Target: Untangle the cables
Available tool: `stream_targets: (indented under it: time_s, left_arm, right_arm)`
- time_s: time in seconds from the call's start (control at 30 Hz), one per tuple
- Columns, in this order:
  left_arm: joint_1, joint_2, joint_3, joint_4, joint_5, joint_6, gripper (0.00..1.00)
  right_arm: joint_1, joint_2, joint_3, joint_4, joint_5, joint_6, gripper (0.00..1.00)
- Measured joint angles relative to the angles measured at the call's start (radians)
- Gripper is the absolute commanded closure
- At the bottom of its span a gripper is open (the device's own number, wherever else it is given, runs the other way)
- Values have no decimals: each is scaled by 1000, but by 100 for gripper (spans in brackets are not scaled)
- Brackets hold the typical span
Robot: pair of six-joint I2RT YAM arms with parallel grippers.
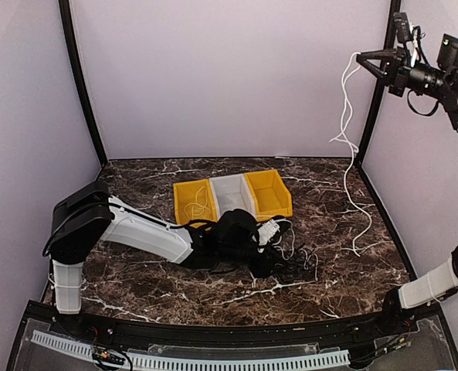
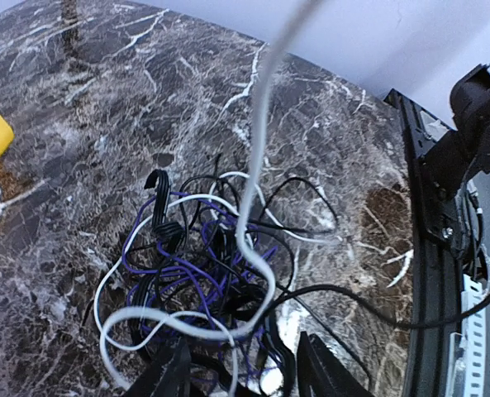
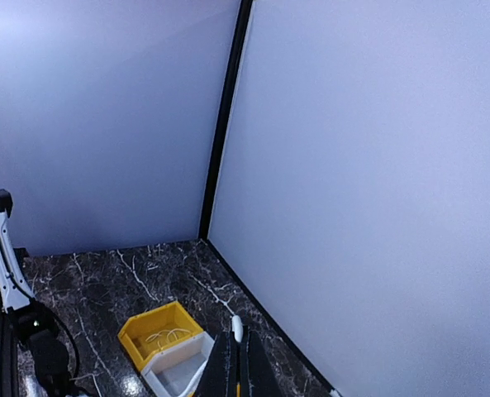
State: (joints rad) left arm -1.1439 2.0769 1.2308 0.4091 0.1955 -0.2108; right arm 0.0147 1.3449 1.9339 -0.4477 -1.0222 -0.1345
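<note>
The cables (image 1: 287,261) lie heaped on the table (image 1: 147,287) before the bins (image 1: 232,195).

Plain pale lilac walls (image 1: 229,77) close in three sides, joined at the corners by thin black posts (image 1: 83,85). The table (image 1: 136,290) is dark brown marble with white veins, glossy under soft, even light

A lab test booth: plain panel walls (image 1: 229,77), black corner posts (image 1: 80,85), marble-look table (image 1: 174,290), plastic bins (image 1: 269,193)

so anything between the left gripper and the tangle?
Nothing visible. The cables lie on the table right at the open left gripper; the white cable, held up by the right gripper, hangs down to the right of them.
</note>
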Motion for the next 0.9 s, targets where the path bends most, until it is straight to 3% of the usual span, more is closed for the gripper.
stream_targets:
  time_s: [0.37, 0.6, 0.73, 0.9]
  left_arm:
    - [0, -278, -37, -146, -33, 62, 46]
    - [0, -339, -12, -145, -135, 108, 48]
    - [0, -336, 80, -137, -185, 151, 41]
    - [0, -290, 243, -165, -132, 190, 42]
  right_arm:
    - [9, -163, -476, -46, 6, -153, 100]
    - [58, -211, -582, -65, 9, -180, 100]
    - [97, -221, -603, -63, 9, -175, 100]
    - [116, -227, -610, -62, 10, -171, 100]
